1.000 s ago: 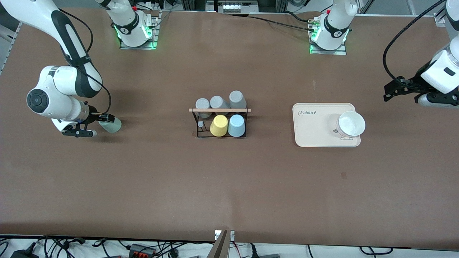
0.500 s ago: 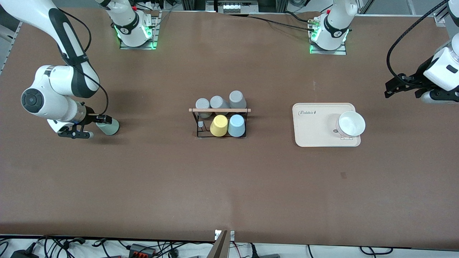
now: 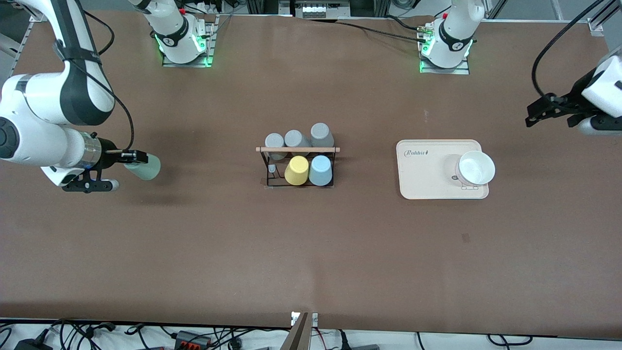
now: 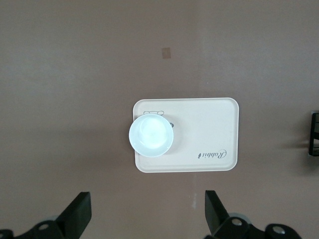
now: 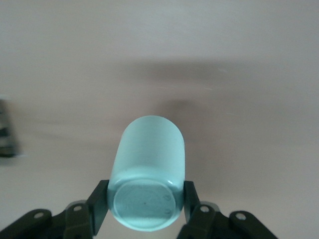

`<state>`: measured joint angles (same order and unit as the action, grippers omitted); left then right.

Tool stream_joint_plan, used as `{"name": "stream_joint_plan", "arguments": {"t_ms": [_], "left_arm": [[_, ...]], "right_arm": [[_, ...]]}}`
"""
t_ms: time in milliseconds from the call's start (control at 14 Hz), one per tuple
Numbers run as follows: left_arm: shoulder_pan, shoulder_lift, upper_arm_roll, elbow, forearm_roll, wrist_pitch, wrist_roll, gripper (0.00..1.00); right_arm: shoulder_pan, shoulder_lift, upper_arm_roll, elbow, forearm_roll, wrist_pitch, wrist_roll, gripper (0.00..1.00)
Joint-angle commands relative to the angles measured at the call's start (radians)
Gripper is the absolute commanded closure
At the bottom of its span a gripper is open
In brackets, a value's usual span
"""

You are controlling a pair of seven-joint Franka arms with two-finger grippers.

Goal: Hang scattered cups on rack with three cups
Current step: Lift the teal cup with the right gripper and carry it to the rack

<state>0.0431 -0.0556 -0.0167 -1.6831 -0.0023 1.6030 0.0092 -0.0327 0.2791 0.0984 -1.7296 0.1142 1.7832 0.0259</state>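
Note:
My right gripper (image 3: 125,169) is shut on the base of the pale mint green cup (image 3: 146,167), holding it upside down above the table near the right arm's end. In the right wrist view both fingers press the cup (image 5: 148,169) at the gripper (image 5: 146,200). The black wire rack (image 3: 297,149) stands mid-table with the light blue cup (image 3: 320,170) on a peg beside a yellow cup (image 3: 297,170). My left gripper (image 3: 551,116) is open and empty, up in the air at the left arm's end; it shows wide open in the left wrist view (image 4: 148,213).
Three grey cups (image 3: 294,138) sit on the rack's row farther from the camera. A cream tray (image 3: 423,182) with a white bowl (image 3: 475,167) lies between the rack and the left arm's end; they also show in the left wrist view: tray (image 4: 209,119), bowl (image 4: 151,135).
My right gripper has risen off the table with the mint green cup and drawn slightly toward the right arm's end. My left gripper has drifted a little farther from the tray.

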Motion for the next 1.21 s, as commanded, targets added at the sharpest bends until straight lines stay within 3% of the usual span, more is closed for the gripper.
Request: {"name": "stream_joint_plan", "arguments": {"t_ms": [0, 429, 786, 1143], "left_arm": [[0.015, 0.016, -0.008, 0.085, -0.015, -0.060, 0.017, 0.00], [0.018, 0.013, -0.019, 0.115, -0.005, -0.063, 0.020, 0.00], [0.017, 0.008, -0.029, 0.115, -0.007, -0.066, 0.014, 0.00], [0.018, 0.011, -0.017, 0.117, 0.004, -0.098, 0.015, 0.00]], "right_arm": [[0.072, 0.029, 0.000, 0.093, 0.112, -0.028, 0.041, 0.88], [0.292, 0.152, -0.002, 0.287, 0.111, -0.025, 0.348, 0.91], [0.345, 0.195, -0.002, 0.364, 0.111, -0.024, 0.448, 1.00], [0.421, 0.278, -0.003, 0.447, 0.084, -0.033, 0.588, 1.00]]}}
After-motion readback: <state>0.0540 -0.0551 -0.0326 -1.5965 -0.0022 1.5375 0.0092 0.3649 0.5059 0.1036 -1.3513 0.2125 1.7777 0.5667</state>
